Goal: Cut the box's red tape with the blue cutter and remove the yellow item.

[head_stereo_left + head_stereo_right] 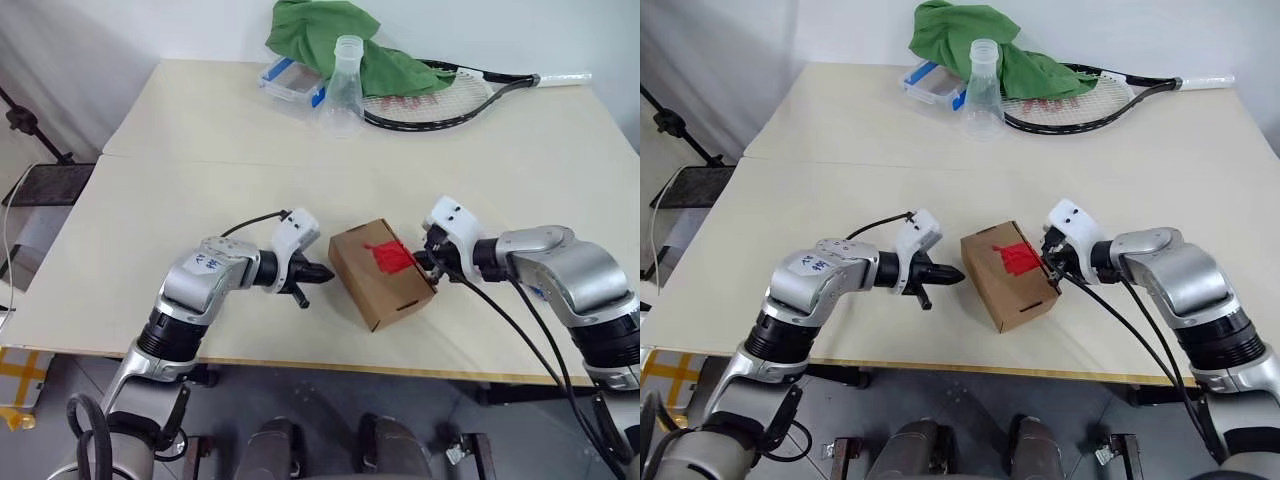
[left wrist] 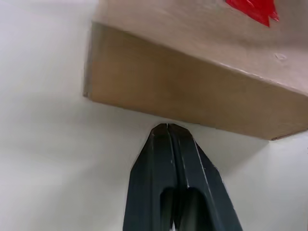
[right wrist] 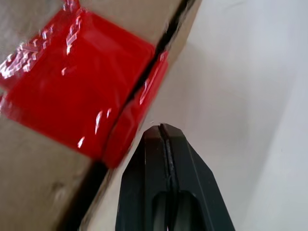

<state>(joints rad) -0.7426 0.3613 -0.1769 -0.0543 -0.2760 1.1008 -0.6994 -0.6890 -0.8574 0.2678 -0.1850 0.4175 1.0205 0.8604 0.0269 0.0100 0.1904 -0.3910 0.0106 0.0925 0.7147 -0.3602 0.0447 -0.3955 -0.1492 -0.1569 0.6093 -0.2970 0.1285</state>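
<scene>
The brown cardboard box (image 1: 378,277) lies near the table's front edge, between my two arms. The red tape (image 1: 391,256) covers its top and folds over the lid edge on the right side (image 3: 77,91). My left gripper (image 1: 322,272) is shut and empty, its tip (image 2: 167,127) just short of the box's left side wall (image 2: 192,96). My right gripper (image 1: 427,263) is also shut and empty, its tip (image 3: 161,126) right beside the taped edge. The blue cutter and the yellow item are out of view.
At the table's far side lie a green cloth (image 1: 340,40), a clear flask (image 1: 343,88), a clear container with blue trim (image 1: 293,82) and a tennis racket (image 1: 440,98). A seam (image 1: 200,158) crosses the tabletop. The front edge (image 1: 300,362) runs close below the box.
</scene>
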